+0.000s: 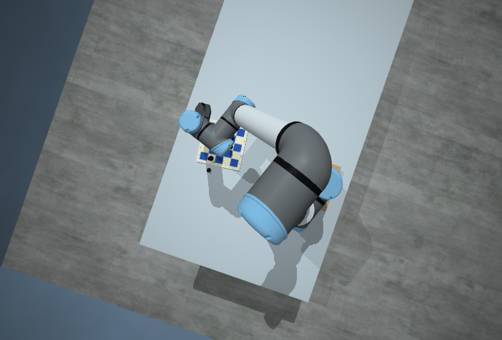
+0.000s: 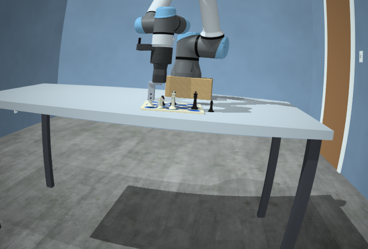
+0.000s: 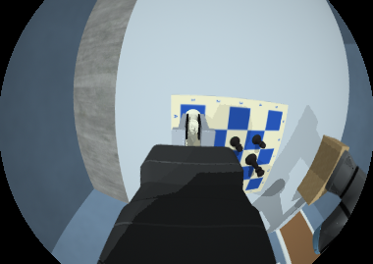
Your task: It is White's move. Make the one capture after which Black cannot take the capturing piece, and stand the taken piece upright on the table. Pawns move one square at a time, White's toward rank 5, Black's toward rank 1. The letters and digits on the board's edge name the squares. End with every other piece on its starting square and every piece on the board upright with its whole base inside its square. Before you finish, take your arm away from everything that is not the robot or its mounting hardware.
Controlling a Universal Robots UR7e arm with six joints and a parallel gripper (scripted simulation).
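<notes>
A small blue-and-cream chessboard (image 2: 178, 111) (image 1: 234, 162) (image 3: 269, 115) lies on the table. My gripper (image 2: 151, 99) (image 3: 192, 121) is shut on a small white piece (image 2: 150, 102) (image 3: 193, 128) and holds it upright, low over the board's left end in the side view. I cannot tell whether its base touches the board. A white knight (image 2: 161, 102), a taller white piece (image 2: 173, 100) and a tall black piece (image 2: 194, 100) (image 1: 210, 158) stand on the board. A small black piece (image 2: 210, 106) (image 1: 208, 170) stands upright on the table just off the board's right edge. The arm hides much of the board from above.
A wooden block (image 2: 189, 86) (image 3: 322, 166) under the arm's base stands just behind the board. Several black pieces (image 3: 254, 162) show on the board in the wrist view. The table edge runs close to the board's near side.
</notes>
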